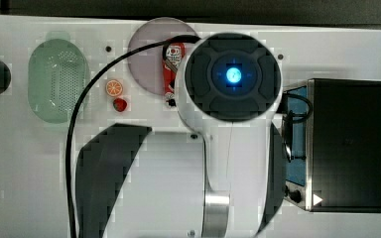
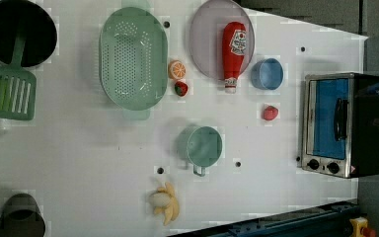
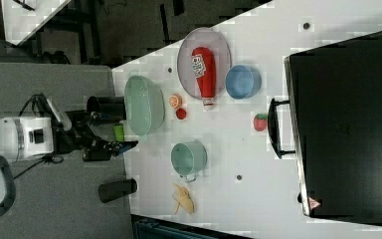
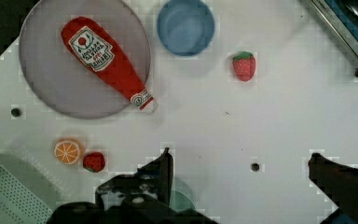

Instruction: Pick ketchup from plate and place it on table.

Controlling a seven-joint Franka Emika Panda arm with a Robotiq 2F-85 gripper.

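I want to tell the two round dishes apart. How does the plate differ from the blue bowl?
The plate is pale lilac, wide and flat; the blue bowl is smaller and deeper. The plate carries the ketchup, lying down with its cap over the rim; the bowl holds nothing. Both are round and rest on the table.

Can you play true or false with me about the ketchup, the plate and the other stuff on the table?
1. The slim red ketchup bottle lies on the round lilac plate. True.
2. The robot's tool is squeezing the ketchup. False: it is open, apart from the bottle.
3. The small blue round dish sits beside the plate. True.
4. The orange slice is inside the green perforated basket. False: it lies on the white table, between basket and plate.
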